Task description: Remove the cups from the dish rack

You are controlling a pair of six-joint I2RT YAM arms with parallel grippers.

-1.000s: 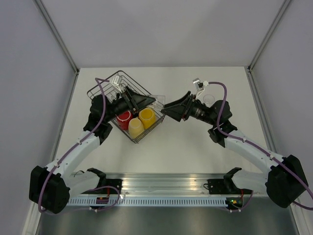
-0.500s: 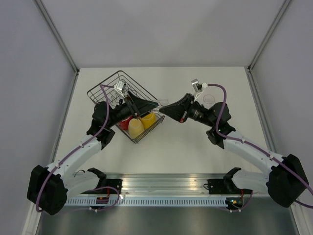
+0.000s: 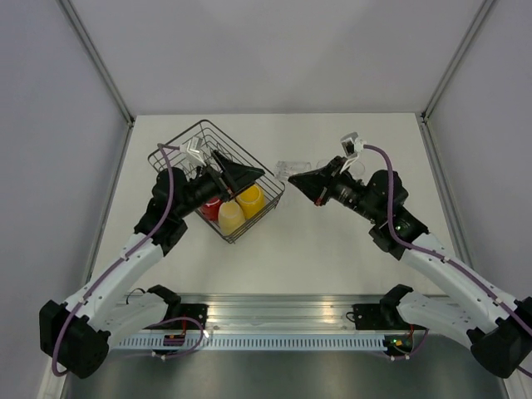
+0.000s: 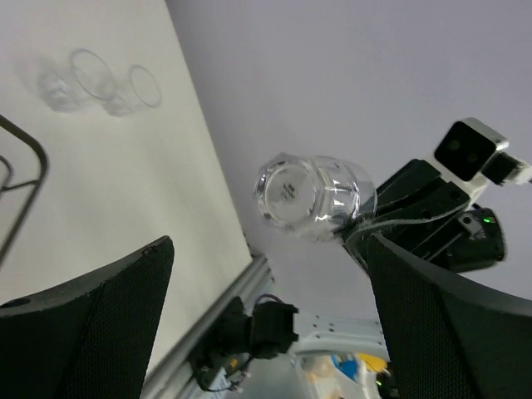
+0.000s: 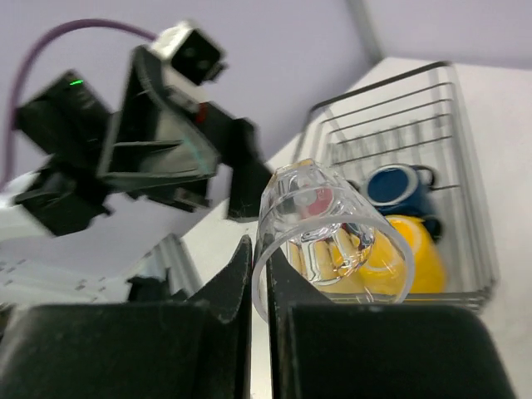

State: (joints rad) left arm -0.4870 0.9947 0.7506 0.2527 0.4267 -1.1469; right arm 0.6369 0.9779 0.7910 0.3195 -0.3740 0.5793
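One clear glass tumbler point(image 5: 328, 237) has just changed hands. A second ago both sets of fingers met beside the rack's corner with the glass between them. Now the right gripper point(image 5: 258, 256) has drawn back toward its own side, carrying the tumbler tipped on its side, its fingers pressed on the glass wall with the rim caught between them. The left gripper point(image 4: 268, 249) has let go: its fingers are spread wide and empty, and the tumbler hangs in the air beyond the gap between them.

I judge the handover finished, so this glass only needs setting down. Two other tumblers point(image 4: 83, 79) already rest on the surface point(image 4: 125, 208), far beyond the left fingers. Below the left fingers, the dish rack point(image 3: 218, 133) still holds the red mug point(image 3: 209, 204), orange-yellow mug point(image 3: 250, 198), pale yellow mug point(image 3: 230, 219) and dark blue mug point(image 5: 397, 184).

The tumbler's base shows faint moulded marks, too blurred to read. No brand or label is legible anywhere.
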